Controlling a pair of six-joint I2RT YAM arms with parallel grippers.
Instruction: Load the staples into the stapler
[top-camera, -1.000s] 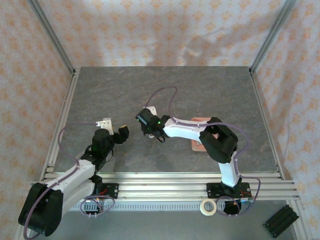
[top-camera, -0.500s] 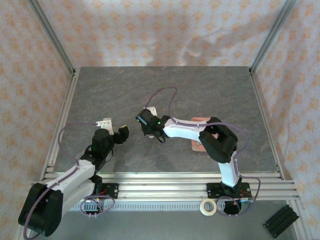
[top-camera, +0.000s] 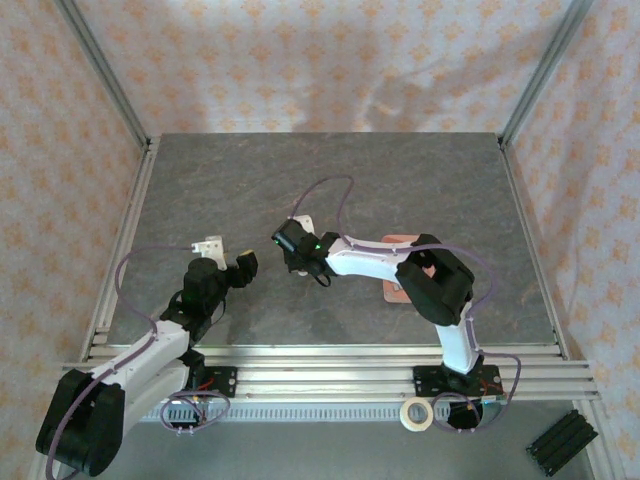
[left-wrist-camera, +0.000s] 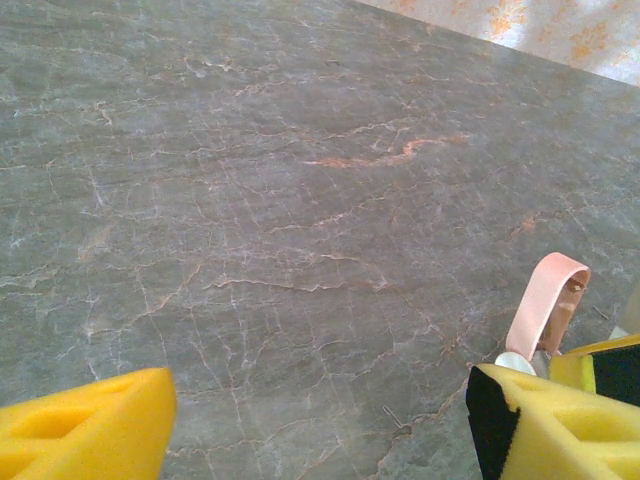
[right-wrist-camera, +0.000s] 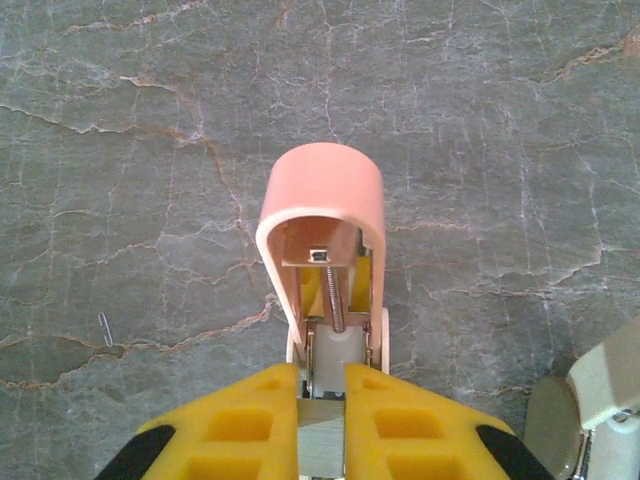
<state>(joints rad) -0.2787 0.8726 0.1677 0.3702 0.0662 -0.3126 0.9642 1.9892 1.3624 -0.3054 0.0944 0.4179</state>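
Observation:
A pink stapler (right-wrist-camera: 322, 200) stands on the stone table with its lid swung open, showing the spring and a white pusher in its channel. My right gripper (right-wrist-camera: 322, 400) is shut on a dull-grey strip of staples (right-wrist-camera: 322, 445), held right behind the open channel. In the top view the right gripper (top-camera: 288, 245) is at the table's middle. The left gripper (top-camera: 243, 268) sits a little to its left, open and holding nothing. In the left wrist view the left gripper (left-wrist-camera: 310, 430) faces bare table, with the stapler's pink lid (left-wrist-camera: 545, 305) at the right edge.
One loose staple (right-wrist-camera: 105, 328) lies on the table left of the stapler, also seen as a loose staple (left-wrist-camera: 393, 417). A pink block (top-camera: 400, 265) lies under the right arm. A tape roll (top-camera: 417, 413) and a black part (top-camera: 563, 442) sit off the table's front.

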